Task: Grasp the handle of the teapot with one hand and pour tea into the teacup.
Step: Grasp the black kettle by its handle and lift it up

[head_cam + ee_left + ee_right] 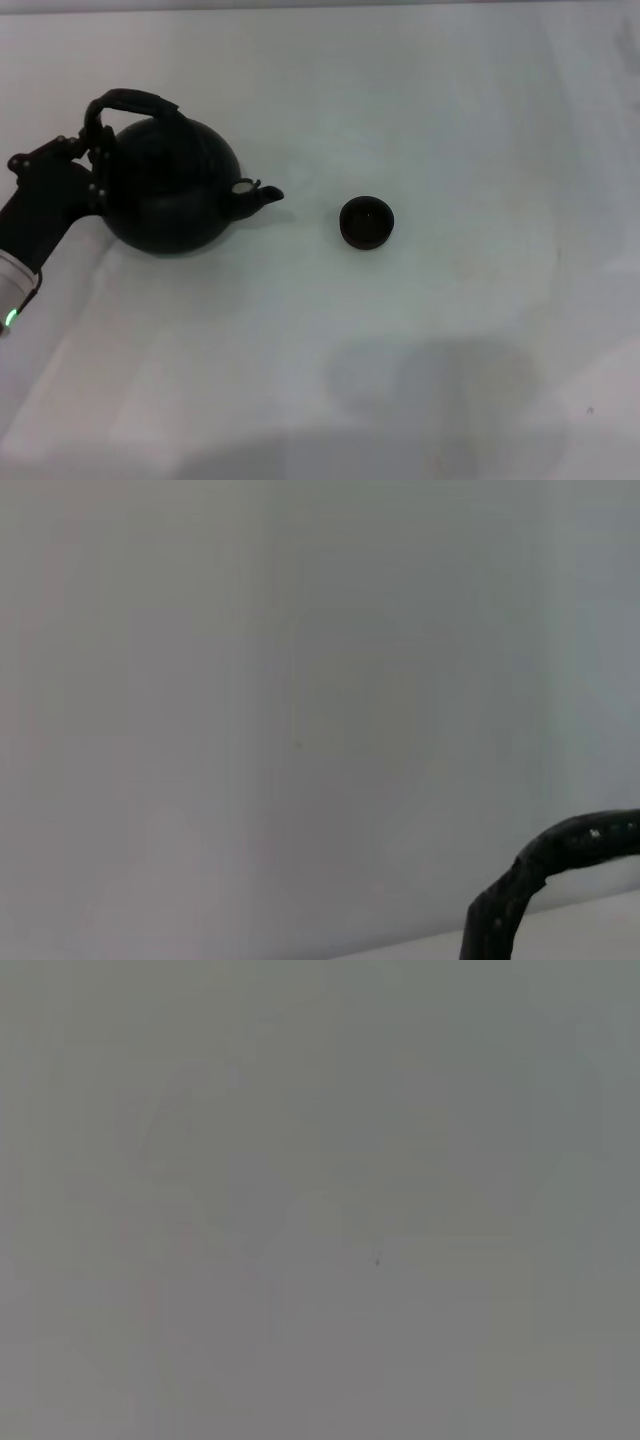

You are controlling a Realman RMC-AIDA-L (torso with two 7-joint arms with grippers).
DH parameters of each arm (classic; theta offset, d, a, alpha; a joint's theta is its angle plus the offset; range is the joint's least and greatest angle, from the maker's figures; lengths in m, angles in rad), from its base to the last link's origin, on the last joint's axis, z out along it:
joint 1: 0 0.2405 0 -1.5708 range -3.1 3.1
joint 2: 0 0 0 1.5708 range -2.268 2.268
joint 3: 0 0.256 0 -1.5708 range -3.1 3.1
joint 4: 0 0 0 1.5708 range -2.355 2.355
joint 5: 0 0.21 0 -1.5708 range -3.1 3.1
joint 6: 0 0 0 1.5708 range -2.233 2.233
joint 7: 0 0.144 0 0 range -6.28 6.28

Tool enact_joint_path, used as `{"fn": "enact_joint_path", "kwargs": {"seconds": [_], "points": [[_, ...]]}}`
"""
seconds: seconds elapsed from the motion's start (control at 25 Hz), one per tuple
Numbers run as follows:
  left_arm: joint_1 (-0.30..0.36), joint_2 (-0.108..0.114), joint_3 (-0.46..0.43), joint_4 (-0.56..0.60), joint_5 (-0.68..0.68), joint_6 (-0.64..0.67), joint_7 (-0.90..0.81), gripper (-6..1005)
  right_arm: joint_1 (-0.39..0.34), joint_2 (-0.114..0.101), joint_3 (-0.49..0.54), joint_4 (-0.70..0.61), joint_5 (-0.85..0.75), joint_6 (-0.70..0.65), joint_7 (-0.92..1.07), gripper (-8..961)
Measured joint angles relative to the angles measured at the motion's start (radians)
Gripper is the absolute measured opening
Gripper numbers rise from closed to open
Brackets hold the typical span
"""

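Just one teapot (175,195) and one teacup (366,222); left gripper's (95,165) fingers clasp the handle (130,102).

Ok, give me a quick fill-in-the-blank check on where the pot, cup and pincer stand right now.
1. The teapot spout points toward the ____.
2. The left pincer is at the ____ of the teapot, on the side away from the spout.
3. The teacup stands ____ on the table, apart from the teapot.
4. The ____ arm does not show in the head view.

Missing words: teacup; handle; upright; right
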Motion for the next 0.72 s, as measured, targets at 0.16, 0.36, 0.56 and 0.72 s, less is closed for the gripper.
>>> {"fn": "enact_joint_path", "kwargs": {"seconds": [0.16,0.36,0.56,0.72], "points": [[-0.018,0.006,-0.001,0.002,-0.016,0.009,0.001,116,0.000,0.000,0.000,0.001,0.000,0.000,0.000,827],[-0.055,0.009,-0.001,-0.004,-0.017,0.012,0.039,115,0.000,-0.001,0.000,0.003,0.000,0.000,0.000,827],[-0.089,0.010,0.000,0.002,-0.014,0.014,0.098,114,-0.001,-0.002,0.000,0.003,0.000,0.000,0.000,827],[-0.123,0.012,0.002,0.002,-0.010,0.026,0.128,114,-0.001,-0.002,0.000,0.004,0.000,0.000,0.000,827]]}}
